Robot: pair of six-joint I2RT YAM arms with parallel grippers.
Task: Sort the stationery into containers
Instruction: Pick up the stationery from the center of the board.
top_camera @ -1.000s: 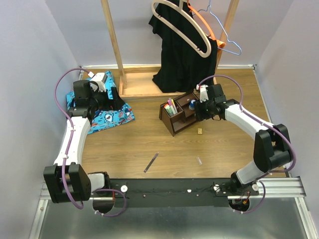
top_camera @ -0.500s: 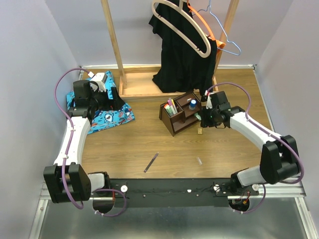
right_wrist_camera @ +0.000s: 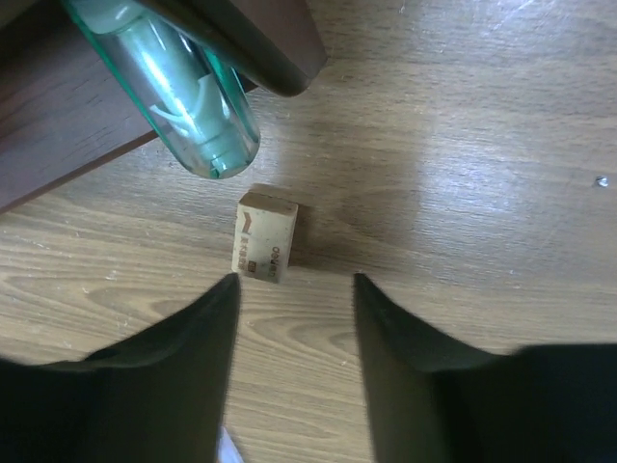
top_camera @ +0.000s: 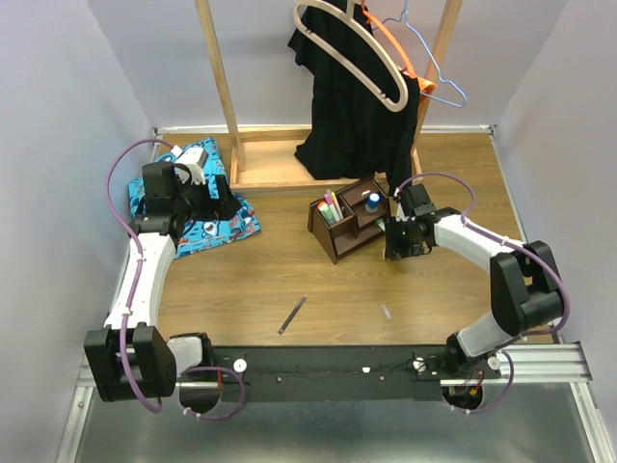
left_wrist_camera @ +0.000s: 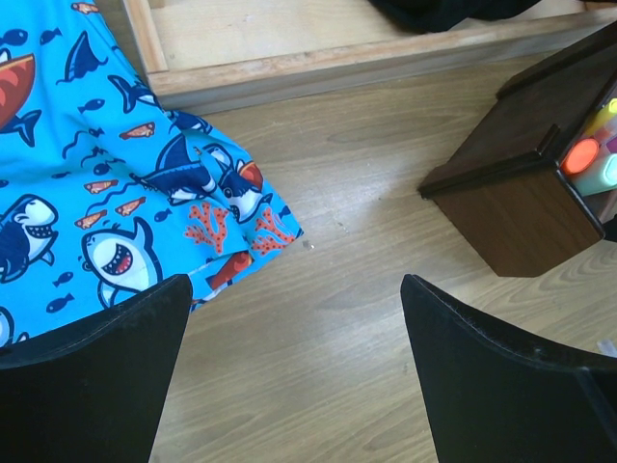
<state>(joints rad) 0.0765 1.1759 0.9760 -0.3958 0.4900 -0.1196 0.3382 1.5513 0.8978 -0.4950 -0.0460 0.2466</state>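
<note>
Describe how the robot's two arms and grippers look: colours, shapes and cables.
Both the left arm and right arm have white tubular links joined by chunky black joints, each trailed by a looping purple cable. The left gripper and right gripper have flat black fingers.

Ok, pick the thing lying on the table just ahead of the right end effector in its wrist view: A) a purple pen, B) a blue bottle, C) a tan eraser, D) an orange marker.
C: the tan eraser lies on the table just ahead of the open right end effector, not gripped.
</note>
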